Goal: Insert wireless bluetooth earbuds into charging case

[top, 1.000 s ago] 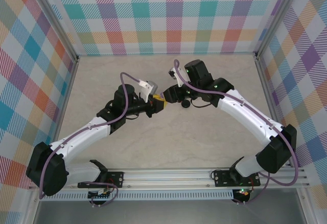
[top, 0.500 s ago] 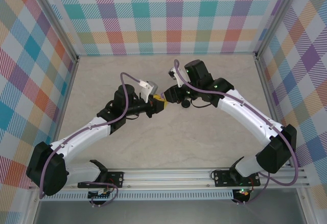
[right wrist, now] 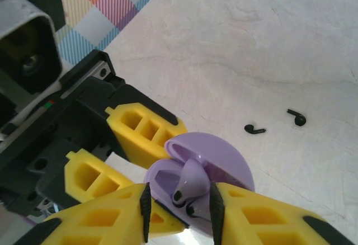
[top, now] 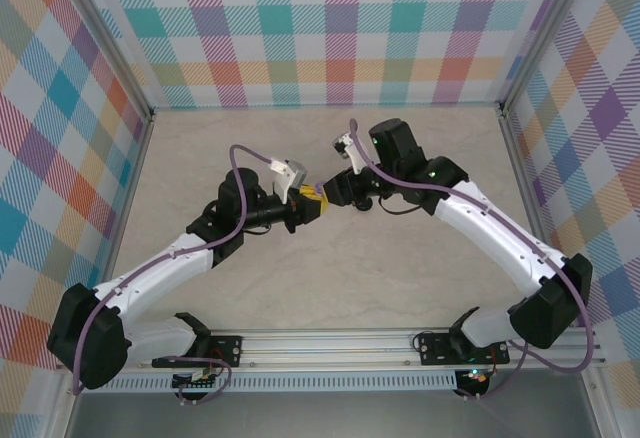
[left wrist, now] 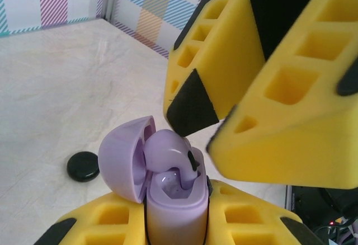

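A lilac case [left wrist: 168,214] is gripped upright by the left hand [left wrist: 176,225] at the bottom centre of the left wrist view, its lid [left wrist: 120,158] swung open to the left. A lilac earbud [left wrist: 165,150] is seen resting in the mouth of the case, just under one black fingertip of the right hand [left wrist: 204,134]. In the right wrist view that hand's fingers are held narrowly apart on either side of this earbud. Two black earbuds [right wrist: 254,128] [right wrist: 298,118] are seen lying on the table [right wrist: 268,43] at the right of that frame. A black round case [left wrist: 83,166] is seen at the lower left of the left wrist view
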`<move>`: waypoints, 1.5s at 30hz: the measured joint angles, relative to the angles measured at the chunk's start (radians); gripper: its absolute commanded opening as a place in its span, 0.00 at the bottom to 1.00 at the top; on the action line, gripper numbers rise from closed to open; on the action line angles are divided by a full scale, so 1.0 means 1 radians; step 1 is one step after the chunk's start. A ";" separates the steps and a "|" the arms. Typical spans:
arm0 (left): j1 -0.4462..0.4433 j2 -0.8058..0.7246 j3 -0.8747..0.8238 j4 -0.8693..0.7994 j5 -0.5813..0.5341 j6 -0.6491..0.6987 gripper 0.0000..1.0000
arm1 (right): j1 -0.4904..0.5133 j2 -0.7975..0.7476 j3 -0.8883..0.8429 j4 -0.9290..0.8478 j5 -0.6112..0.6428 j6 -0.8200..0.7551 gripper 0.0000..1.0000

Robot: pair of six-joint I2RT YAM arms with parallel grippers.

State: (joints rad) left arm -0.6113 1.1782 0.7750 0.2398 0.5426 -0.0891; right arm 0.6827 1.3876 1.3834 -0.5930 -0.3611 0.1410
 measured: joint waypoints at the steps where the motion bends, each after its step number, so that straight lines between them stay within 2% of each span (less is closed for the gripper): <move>1: 0.000 0.000 0.000 0.003 0.004 0.000 0.16 | 0.000 -0.007 0.000 0.000 -0.004 0.000 0.40; 6: -0.001 0.000 0.000 0.015 0.025 0.000 0.16 | 0.000 -0.024 0.000 0.001 -0.016 0.000 0.41; 14: -0.001 0.000 0.000 0.037 0.055 -0.003 0.16 | 0.000 -0.023 0.000 -0.005 -0.023 0.000 0.35; 22: -0.002 0.000 0.000 0.043 0.078 -0.003 0.17 | 0.000 -0.023 0.000 -0.006 -0.052 -0.005 0.34; 25: -0.002 0.000 0.000 0.043 0.077 -0.003 0.16 | 0.000 -0.023 0.000 -0.006 -0.052 -0.008 0.37; 32: -0.002 0.000 0.000 0.043 0.073 -0.003 0.16 | -0.003 -0.049 -0.011 0.003 0.052 0.010 0.32; 38: -0.002 -0.003 0.000 0.029 0.070 -0.002 0.16 | -0.065 -0.069 -0.018 0.016 0.103 0.054 0.28; 45: -0.002 -0.023 0.002 0.022 0.090 0.000 0.16 | -0.154 -0.069 -0.076 0.045 0.020 0.088 0.21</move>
State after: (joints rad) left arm -0.6128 1.1557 0.7773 0.2619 0.6323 -0.0887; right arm 0.5289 1.3190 1.3075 -0.5480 -0.3408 0.2287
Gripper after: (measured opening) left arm 0.220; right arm 0.222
